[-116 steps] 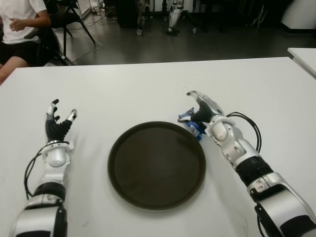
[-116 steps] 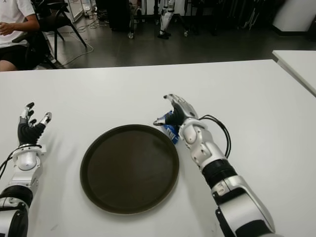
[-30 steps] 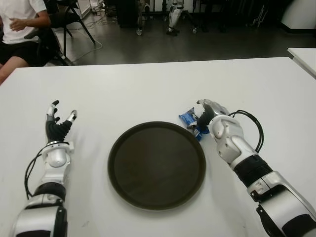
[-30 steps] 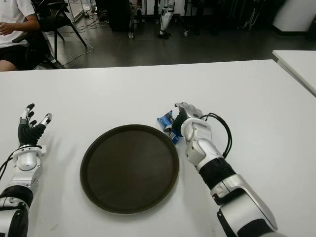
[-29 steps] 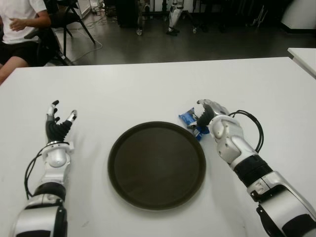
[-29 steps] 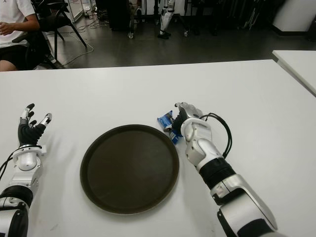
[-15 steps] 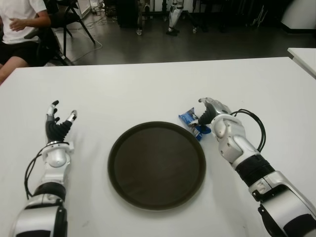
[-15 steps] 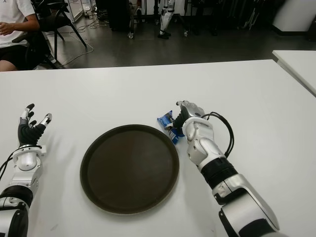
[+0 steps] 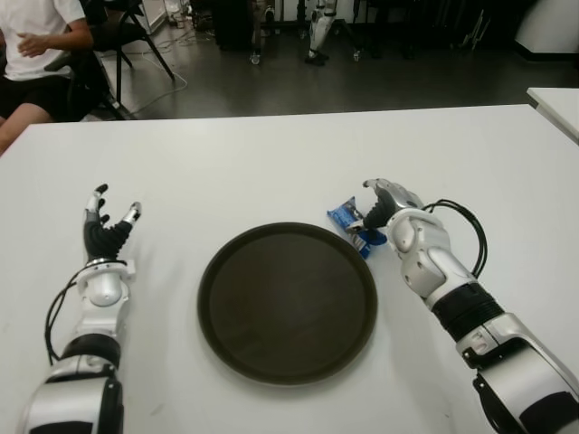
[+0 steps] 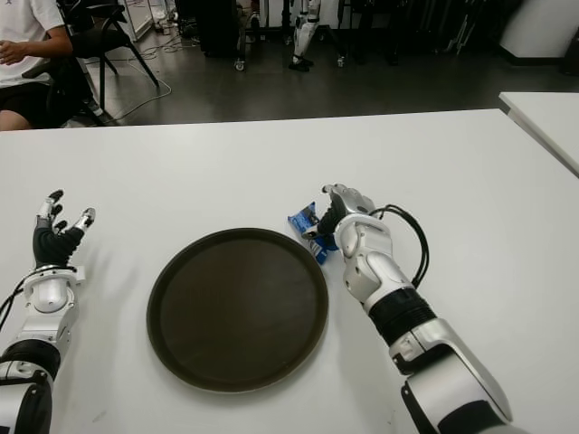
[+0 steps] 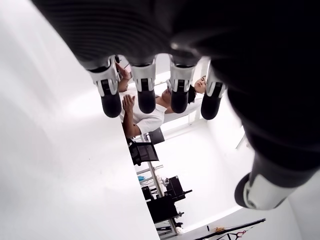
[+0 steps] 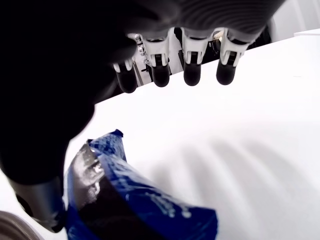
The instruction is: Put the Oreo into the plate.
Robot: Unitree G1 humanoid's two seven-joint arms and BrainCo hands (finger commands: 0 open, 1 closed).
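The Oreo, a small blue packet (image 9: 351, 220), lies on the white table (image 9: 271, 163) just off the upper right rim of the round dark plate (image 9: 287, 303), which holds nothing. My right hand (image 9: 377, 201) is at the packet's right side, bent over it. In the right wrist view the packet (image 12: 130, 200) lies under the palm with the thumb (image 12: 40, 205) against it, while the four fingers (image 12: 192, 67) stick out above the table, apart from the packet. My left hand (image 9: 107, 221) shows left of the plate, its fingers (image 11: 145, 95) spread and holding nothing.
A seated person (image 9: 36, 45) and a black chair (image 9: 127, 36) are beyond the table's far left corner. A second white table (image 9: 556, 99) shows at the right edge. Black cables (image 9: 461, 226) loop off my right forearm.
My right hand, earlier spread over the packet, has turned and drawn a little to the packet's right. The packet has barely shifted. The left hand has not moved.
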